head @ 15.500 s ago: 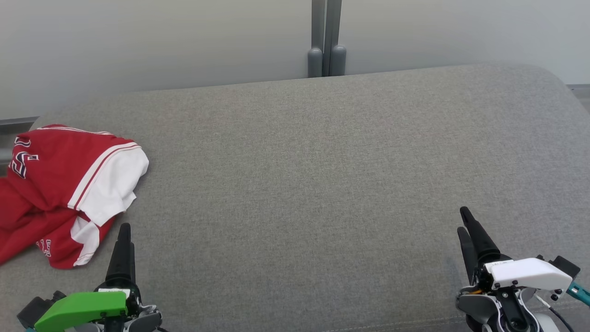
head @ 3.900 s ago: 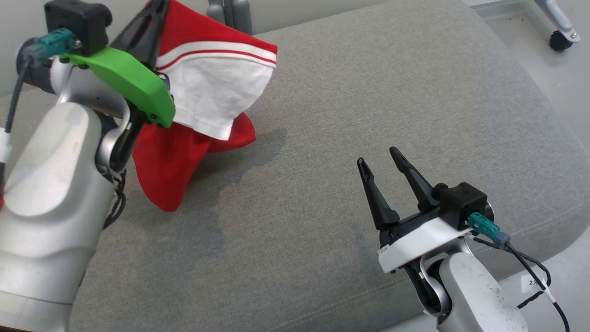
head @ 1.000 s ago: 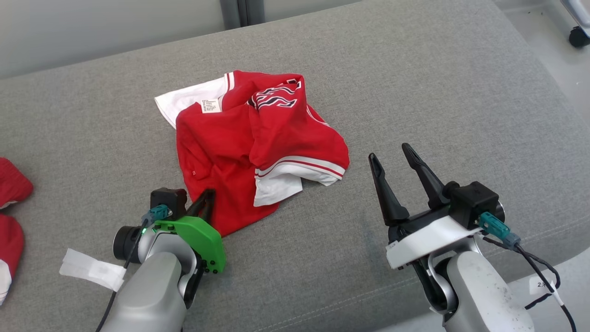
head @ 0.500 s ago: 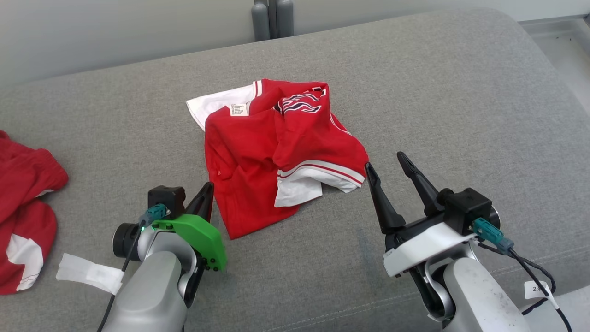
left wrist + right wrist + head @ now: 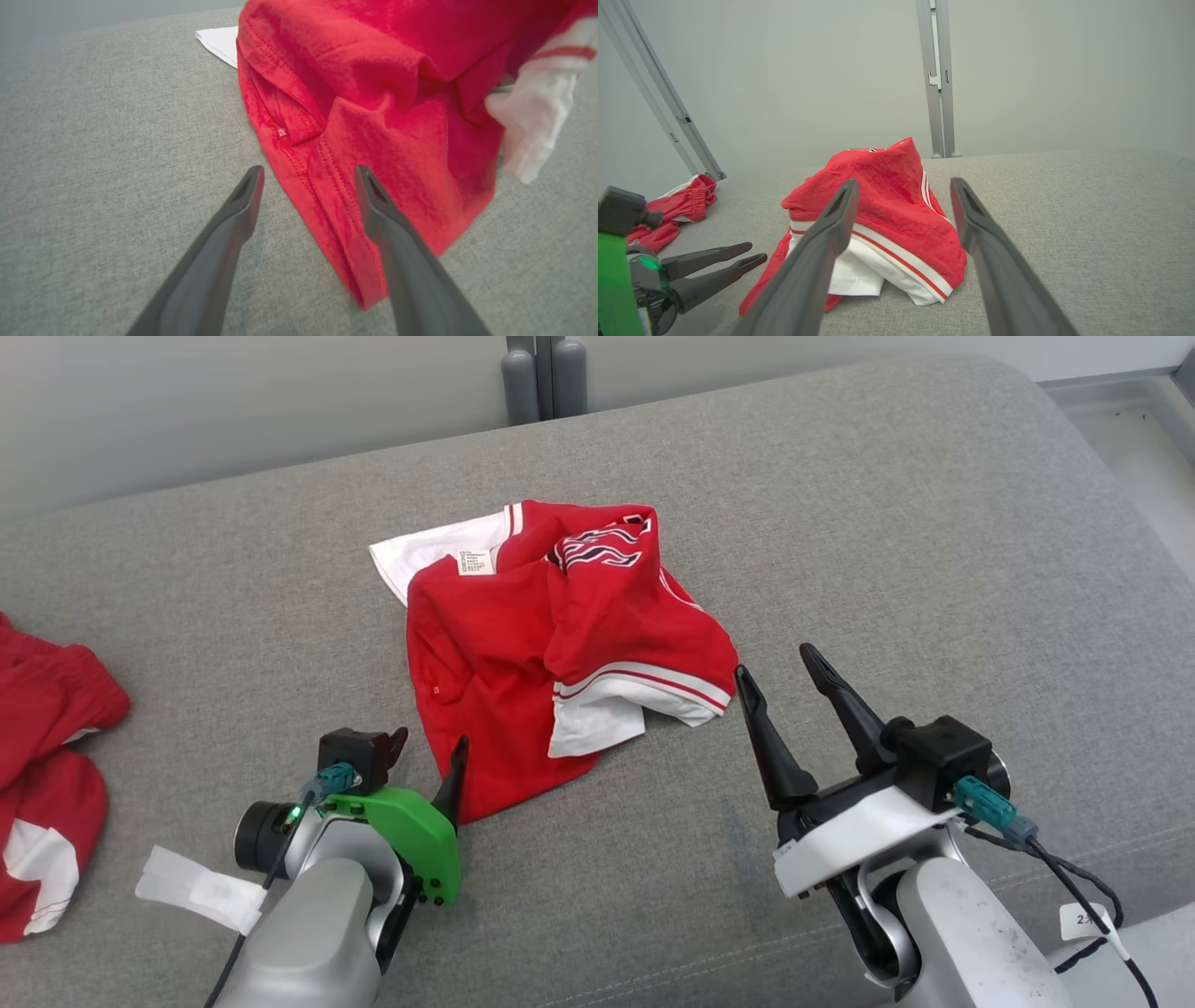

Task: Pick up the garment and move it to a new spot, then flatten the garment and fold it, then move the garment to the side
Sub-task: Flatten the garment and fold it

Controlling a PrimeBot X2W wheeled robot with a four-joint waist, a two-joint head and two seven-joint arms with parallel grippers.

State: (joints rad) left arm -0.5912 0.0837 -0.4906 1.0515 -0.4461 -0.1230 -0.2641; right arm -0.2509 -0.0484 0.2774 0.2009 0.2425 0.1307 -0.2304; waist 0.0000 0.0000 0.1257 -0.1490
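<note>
From the head view, the garment, a red top with white sleeves, lies in a crumpled heap at the middle of the grey cushion. The move to a new spot looks done and flattening looks like the step in hand. The left jaws stand open at the heap's near left corner. The right jaws stand open and empty just right of the striped white sleeve. The next move probably calls for each pair to close on a separate edge and draw the cloth apart. Bare cushion runs wide beyond and to the right of the right jaws, up to the rounded edge where it drops away. Left of the left jaws, well apart, lies a second red garment, which limits spreading that way.

In the left wrist view the fingers are spread. The stitched hem corner lies between them, one finger over the cloth and the other over bare cushion. Nothing is gripped. The cloth here looks to be several layers, so I judge a pinch could take more than one.

In the right wrist view the jaws are apart and the heap sits straight ahead between them, its sleeve nearest the tips. The left jaws show low to the left of the heap. To the right of the jaws is open cushion, and beyond it the wall with its metal post.
</note>
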